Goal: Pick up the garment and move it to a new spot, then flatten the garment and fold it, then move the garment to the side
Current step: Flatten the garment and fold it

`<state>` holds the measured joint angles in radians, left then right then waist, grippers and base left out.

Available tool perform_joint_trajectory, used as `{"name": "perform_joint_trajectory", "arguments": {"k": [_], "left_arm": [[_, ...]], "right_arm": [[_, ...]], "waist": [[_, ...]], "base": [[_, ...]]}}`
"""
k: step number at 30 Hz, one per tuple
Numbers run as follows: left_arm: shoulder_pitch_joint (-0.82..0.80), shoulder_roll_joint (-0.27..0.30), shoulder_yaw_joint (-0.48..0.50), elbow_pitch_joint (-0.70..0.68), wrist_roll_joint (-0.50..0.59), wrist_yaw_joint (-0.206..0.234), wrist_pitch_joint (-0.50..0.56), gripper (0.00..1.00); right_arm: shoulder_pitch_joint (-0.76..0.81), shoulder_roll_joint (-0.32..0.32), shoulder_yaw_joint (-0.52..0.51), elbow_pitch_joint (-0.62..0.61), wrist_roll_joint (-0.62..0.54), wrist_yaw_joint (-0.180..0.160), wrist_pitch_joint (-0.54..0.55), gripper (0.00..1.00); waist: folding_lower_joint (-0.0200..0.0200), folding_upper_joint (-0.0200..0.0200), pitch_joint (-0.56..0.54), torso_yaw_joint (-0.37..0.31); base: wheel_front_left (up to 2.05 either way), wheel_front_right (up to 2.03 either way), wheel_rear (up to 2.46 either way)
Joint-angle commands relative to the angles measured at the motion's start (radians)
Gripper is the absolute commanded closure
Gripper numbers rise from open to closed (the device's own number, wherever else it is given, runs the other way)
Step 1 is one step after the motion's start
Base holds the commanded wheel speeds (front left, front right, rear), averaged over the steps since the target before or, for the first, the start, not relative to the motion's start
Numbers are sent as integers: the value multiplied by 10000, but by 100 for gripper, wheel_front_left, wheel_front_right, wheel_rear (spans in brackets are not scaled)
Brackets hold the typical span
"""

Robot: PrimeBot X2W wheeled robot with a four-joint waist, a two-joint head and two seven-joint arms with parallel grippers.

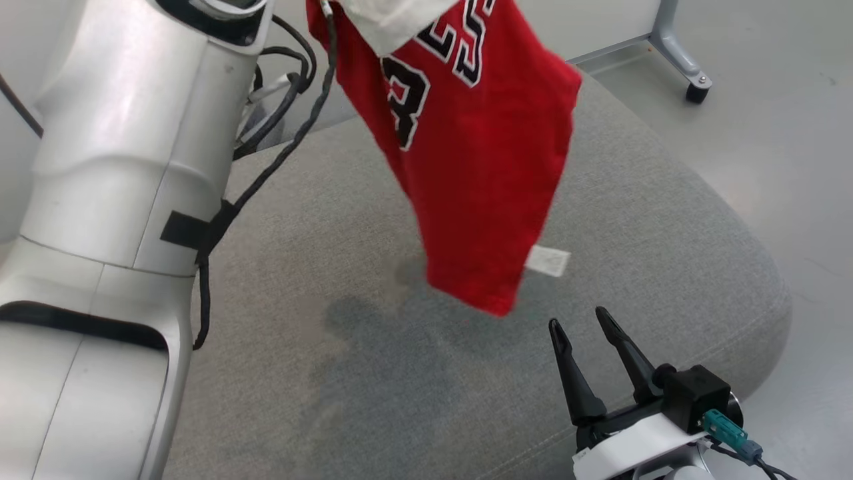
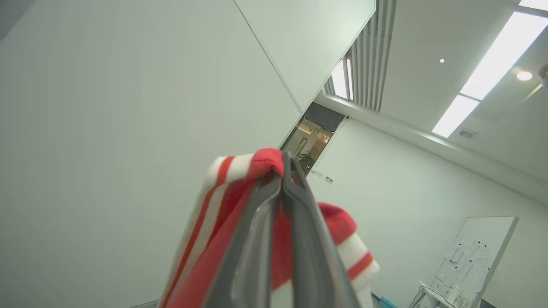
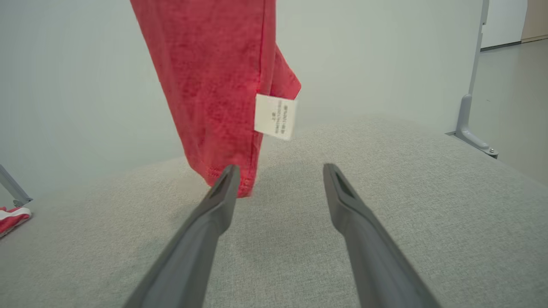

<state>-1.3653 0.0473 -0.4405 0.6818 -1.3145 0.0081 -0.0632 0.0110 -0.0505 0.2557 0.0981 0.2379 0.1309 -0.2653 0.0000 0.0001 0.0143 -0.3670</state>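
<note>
The garment (image 1: 476, 153) is a red jersey with black and white lettering, hanging in the air over a grey cushion (image 1: 346, 280). Its lowest corner hovers just above the fabric, with a white label (image 1: 548, 261) dangling beside it. In the left wrist view my left gripper (image 2: 282, 171) points up at the ceiling and is shut on the garment's (image 2: 222, 222) red and white striped trim. My right gripper (image 1: 580, 319) stands open low at the cushion's near right, just short of the hanging hem. In the right wrist view its fingers (image 3: 220, 194) frame the garment's (image 3: 214, 77) lower edge and the label (image 3: 275, 116).
My pale left arm (image 1: 113, 200) with black cables (image 1: 266, 173) fills the left of the head view. A white frame leg on a caster (image 1: 696, 90) stands on the floor at the far right. A red and white scrap (image 3: 13, 216) lies at the cushion's far left edge.
</note>
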Motion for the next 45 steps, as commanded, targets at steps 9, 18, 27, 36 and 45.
{"name": "perform_joint_trajectory", "arguments": {"k": [9,18,27,36,45], "left_arm": [[2062,488,380,2802,-281,276,-663,100],[4852,1958,890,4356,-549,-559,-1327,100],[6848,2893,765,4072,-390,-1203,-1303,100],[8925,3325,355,2710,162,-1245,-1737,100],[10580,3388,1414,485,1479,-438,-2031,0]], "right_arm": [[-127,-5,127,-39,-30,-3,6,0],[-168,-3,49,-178,98,-3,7,0],[-22,-6,-320,-260,23,-3,7,0],[-215,-8,-404,-281,17,-3,7,0],[-175,-6,-492,-129,-123,-3,7,0]], "waist": [[0,-1,236,701],[0,-1,745,996],[0,-1,888,1562],[0,-1,1043,1988],[0,-1,906,2324]], "base": [[0,0,0],[0,0,0],[0,0,0],[0,0,0],[0,0,0]]}}
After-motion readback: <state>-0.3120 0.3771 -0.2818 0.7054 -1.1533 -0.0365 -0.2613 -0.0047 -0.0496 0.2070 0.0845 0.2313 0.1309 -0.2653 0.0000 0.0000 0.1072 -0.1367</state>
